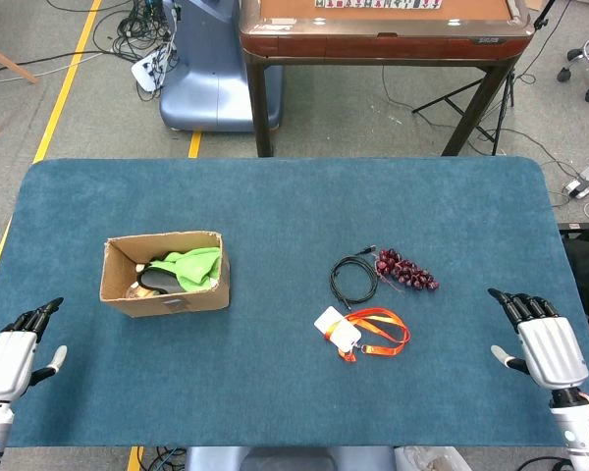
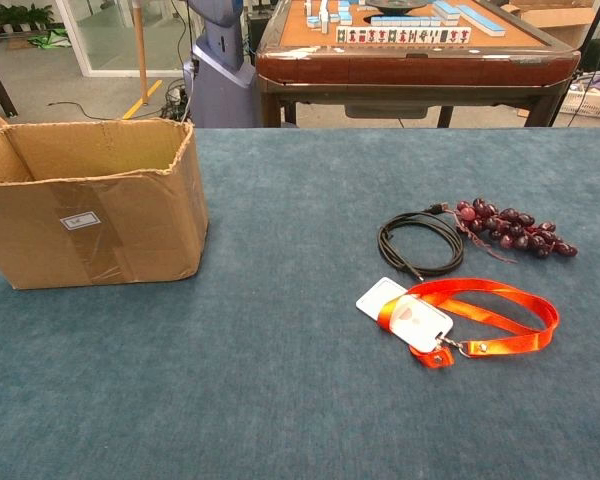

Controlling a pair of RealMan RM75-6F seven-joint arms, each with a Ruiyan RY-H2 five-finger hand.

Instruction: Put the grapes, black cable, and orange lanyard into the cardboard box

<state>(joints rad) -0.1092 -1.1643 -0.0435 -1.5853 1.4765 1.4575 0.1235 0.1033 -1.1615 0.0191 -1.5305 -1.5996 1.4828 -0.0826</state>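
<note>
An open cardboard box (image 2: 92,200), patched with tape and bearing a small white label (image 2: 81,220), stands at the left of a blue-carpeted worktop (image 2: 280,400). Well apart to the right lie a coiled black cable (image 2: 420,243) and, just beside it, a bunch of dark grapes (image 2: 513,230). Nearer the camera, an orange lanyard (image 2: 490,315) with a white card holder (image 2: 404,313) lies flat. Behind the worktop stands a mahjong table (image 2: 415,50) set with tiles.
</note>
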